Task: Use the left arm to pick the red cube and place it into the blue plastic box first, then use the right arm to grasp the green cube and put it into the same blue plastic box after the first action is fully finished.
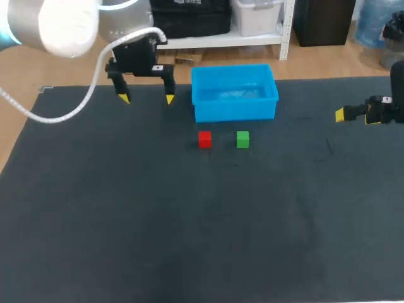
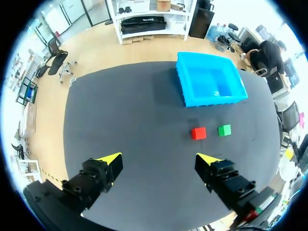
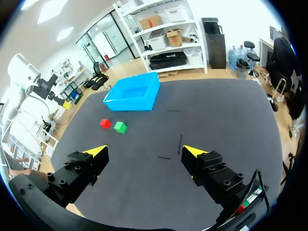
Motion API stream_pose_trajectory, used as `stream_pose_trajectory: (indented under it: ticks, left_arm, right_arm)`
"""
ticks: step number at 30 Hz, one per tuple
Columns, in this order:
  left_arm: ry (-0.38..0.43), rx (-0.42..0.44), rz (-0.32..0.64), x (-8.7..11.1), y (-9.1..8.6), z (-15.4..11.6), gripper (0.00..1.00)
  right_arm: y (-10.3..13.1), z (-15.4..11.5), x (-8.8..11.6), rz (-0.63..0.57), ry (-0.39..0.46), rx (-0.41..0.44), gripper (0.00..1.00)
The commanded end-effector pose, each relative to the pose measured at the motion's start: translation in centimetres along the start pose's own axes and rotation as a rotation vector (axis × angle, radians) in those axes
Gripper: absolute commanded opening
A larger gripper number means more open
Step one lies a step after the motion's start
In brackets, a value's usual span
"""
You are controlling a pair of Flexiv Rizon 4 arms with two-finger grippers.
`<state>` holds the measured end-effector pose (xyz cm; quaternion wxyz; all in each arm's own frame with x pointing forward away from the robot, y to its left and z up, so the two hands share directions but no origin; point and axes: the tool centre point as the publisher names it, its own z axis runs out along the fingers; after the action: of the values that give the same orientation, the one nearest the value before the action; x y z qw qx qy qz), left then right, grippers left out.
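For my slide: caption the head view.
Open left hand hovers beside the blue box; red cube and green cube wait in front.

One cube (image 2: 198,133) is sitting on the table (image 2: 134,120), ahead of the jaws of the left gripper (image 2: 161,159). The other cube (image 2: 224,130) is sitting just beside it. The box (image 2: 211,101) is sitting farther ahead, behind both cubes, apart from them.

Left gripper (image 1: 147,99) hangs upright, fingers (image 1: 124,96) spread wide; right gripper (image 3: 145,150) tilted, fingers likewise parted.
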<state>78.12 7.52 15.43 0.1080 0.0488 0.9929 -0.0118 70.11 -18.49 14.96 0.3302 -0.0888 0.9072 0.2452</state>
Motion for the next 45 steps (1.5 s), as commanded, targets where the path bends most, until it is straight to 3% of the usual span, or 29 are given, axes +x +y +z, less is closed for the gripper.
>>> stream_pose_trajectory:
  ticks: [1, 29, 45]
  left_arm:
    - [0.052, -0.019, -0.013, -1.3, -0.9, 0.0, 1.0]
    - [0.079, -0.022, -0.068, -3.8, -4.5, 1.0, 1.0]
    - [0.093, -0.001, -0.034, -4.5, -7.3, 2.2, 1.0]
  right_arm:
    - [0.0, 0.0, 0.0, -0.001, 0.0, 0.001, 1.0]
    - [0.0, 0.0, 0.0, -0.001, 0.0, 0.001, 1.0]
    - [0.0, 0.0, 0.0, -0.001, 0.0, 0.001, 1.0]
